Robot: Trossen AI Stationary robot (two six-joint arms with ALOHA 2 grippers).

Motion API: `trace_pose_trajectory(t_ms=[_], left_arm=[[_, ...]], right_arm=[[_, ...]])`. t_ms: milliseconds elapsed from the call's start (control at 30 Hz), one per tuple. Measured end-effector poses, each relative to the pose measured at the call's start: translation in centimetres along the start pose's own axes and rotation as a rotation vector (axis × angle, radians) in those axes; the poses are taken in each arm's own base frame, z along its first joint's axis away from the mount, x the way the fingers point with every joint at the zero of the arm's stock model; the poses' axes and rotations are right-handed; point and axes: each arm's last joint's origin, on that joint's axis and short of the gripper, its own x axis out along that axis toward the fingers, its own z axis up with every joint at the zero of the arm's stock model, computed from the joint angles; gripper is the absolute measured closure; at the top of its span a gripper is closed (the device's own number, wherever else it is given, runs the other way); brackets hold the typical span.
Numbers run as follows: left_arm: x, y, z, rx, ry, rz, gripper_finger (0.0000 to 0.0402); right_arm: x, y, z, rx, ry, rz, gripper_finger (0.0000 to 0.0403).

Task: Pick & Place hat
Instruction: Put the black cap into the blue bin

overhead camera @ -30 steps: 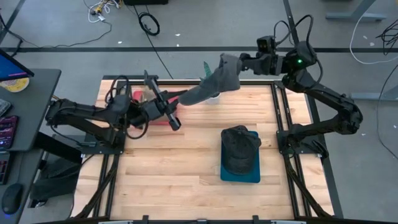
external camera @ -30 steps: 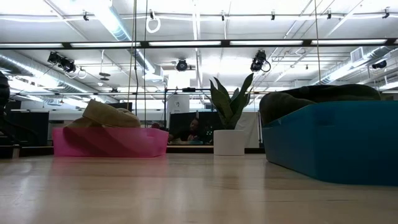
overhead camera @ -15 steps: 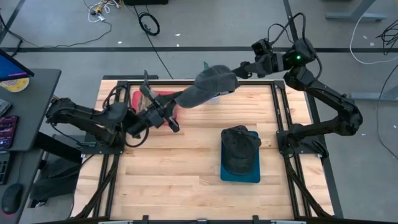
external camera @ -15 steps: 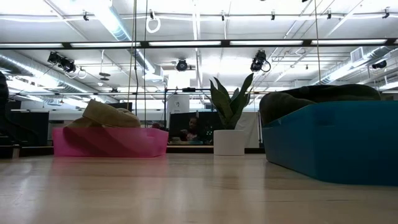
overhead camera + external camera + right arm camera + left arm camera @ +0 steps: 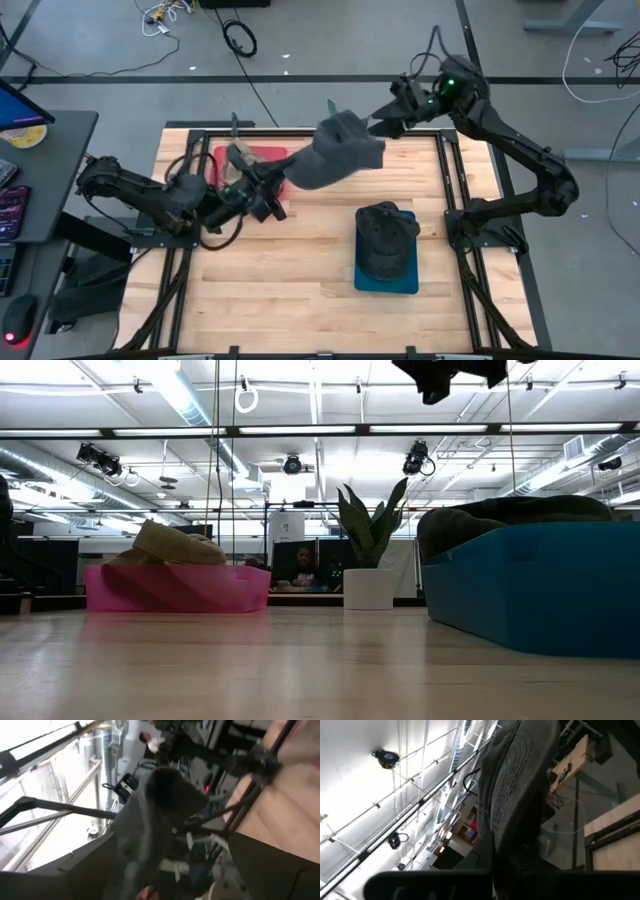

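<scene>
I've got the wooden surface (image 5: pixel 300 270) filling the middle of the high view. Blue bin (image 5: pixel 387 275) sits lower right of centre with a dark hat (image 5: pixel 385 238) already in it, so I'd judge one placement done. Pink bin (image 5: pixel 250 160) is at upper left of the surface, tan hat (image 5: pixel 170 543) inside it per the low view, not picked yet. White potted plant (image 5: pixel 369 550) stands at the far edge, between the bins.

Grey hat (image 5: pixel 335 155) is up in the air, upper centre of the high view, stretched between both arms. Left end effector (image 5: pixel 275 192) is pressed together, pinching the hat's lower edge just right of the pink bin. Right end effector (image 5: pixel 385 125) is at the hat's upper right end, fingers spread wide; I can't tell if it grips the fabric.

I'd call this mid-transfer: the grey hat has yet to get down into the blue bin.
</scene>
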Motion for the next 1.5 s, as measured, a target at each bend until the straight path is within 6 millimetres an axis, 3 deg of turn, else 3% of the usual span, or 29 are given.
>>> trace_pose_trajectory(t_ms=[267, 467, 767, 1333, 1500], left_arm=[[1.5, -1.6, 0.6, 0.150, 0.057, -0.008, 0.0391], [2.6, -2.6, 0.6, 0.214, 0.091, -0.024, 0.0391], [2.6, -4.1, 0.1, 0.159, 0.120, -0.108, 0.0391], [2.5, -4.8, -0.4, 0.156, 0.179, -0.145, 0.0391], [2.5, -4.8, -0.5, 0.160, 0.185, -0.146, 0.0391]], right_arm=[[2.9, -1.1, 0.4, 0.061, 0.119, 0.038, 0.0021], [4.8, -0.5, 0.4, 0.049, 0.163, 0.129, 0.0021], [3.6, 1.5, 1.0, 0.004, 0.081, 0.245, 0.0021], [3.1, 2.8, 0.6, -0.045, 0.082, 0.329, 0.0022], [3.7, 2.5, 0.5, -0.048, 0.050, 0.314, 0.0062]])
